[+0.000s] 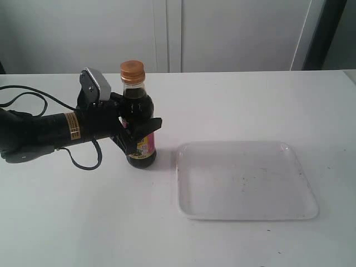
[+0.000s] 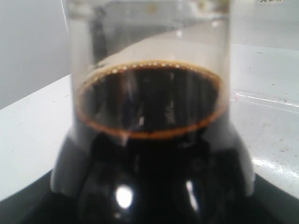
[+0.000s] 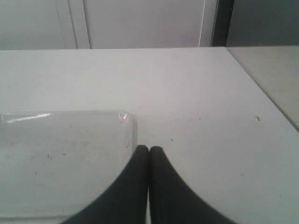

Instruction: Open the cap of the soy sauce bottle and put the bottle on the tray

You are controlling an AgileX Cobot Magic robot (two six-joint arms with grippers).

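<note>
White tabletop (image 1: 233, 100), pale cabinet panels behind it. From my seat: the left gripper (image 1: 135, 129) comes in from the left of the exterior view, jaws clamped on either side of the soy sauce bottle (image 1: 138, 119) at label height. Bottle stands upright on the table, just left of the tray (image 1: 245, 181), not touching it. The cap (image 1: 132, 70) sits closed on the neck, nothing holding it.

Left wrist view is filled by the bottle (image 2: 149, 140): dark liquid level ring clear in the glass, sliver of tray rim (image 2: 266, 99) beyond it.

Right arm isn't visible in the exterior view. On the right wrist view I see the right gripper (image 3: 149, 150) with both fingertips pressed together, holding nothing, hovering over the table at the tray's (image 3: 60, 158) corner edge.

Tray has some small dark specks on its surface.
</note>
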